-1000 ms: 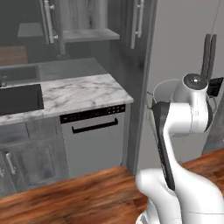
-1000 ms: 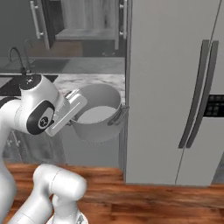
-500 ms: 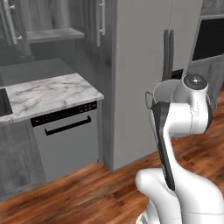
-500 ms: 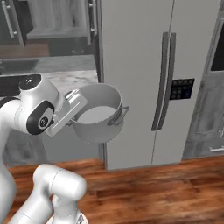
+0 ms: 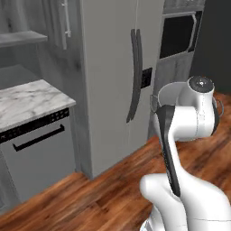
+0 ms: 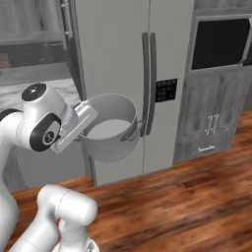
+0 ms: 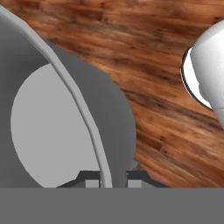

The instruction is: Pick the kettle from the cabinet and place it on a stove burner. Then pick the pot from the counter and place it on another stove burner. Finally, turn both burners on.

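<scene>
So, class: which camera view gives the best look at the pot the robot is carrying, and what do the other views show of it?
The right base view: the whole pot shows, with open mouth, pale inside and a side handle, carried in front of the fridge. The left base view shows just its rim and one handle behind the arm. The hand view shows its wall and rim, clamped between the jaws.

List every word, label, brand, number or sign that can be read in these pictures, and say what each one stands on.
No readable text anywhere.
Fridge door control panel: a dark panel with faint light marks, too small and blurred to read.
Dishwasher: a row of tiny marks along its dark top strip, too small to read.
Pot, wall oven, cabinets and wood floor: no lettering visible.
</scene>
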